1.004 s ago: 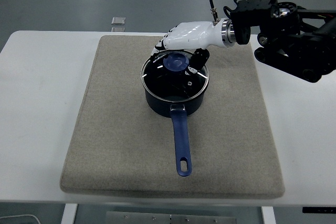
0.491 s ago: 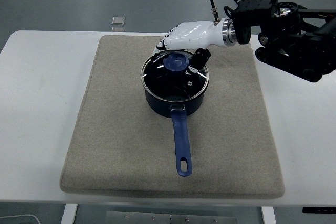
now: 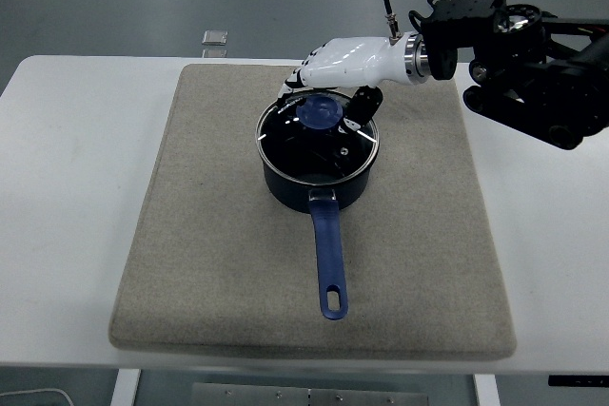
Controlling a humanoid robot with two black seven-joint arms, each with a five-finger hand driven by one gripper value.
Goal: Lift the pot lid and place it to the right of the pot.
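A dark blue pot (image 3: 285,187) with a long blue handle (image 3: 329,259) stands on the grey mat, its handle pointing toward the near edge. A glass lid (image 3: 295,140) with a round blue knob (image 3: 323,114) sits on the pot. My right hand (image 3: 325,100), white with a black arm behind it, reaches in from the right and hangs over the knob. Its fingers (image 3: 293,81) curl down behind the knob and its thumb (image 3: 363,102) comes down on the knob's right side, still open around it. The left hand is out of view.
The grey mat (image 3: 190,235) covers most of the white table (image 3: 67,187). To the right of the pot the mat is bare (image 3: 428,187). A small pale object (image 3: 215,37) lies at the table's far edge.
The right hand has shifted very slightly to the right around the knob. The lid and the pot stay about where they were.
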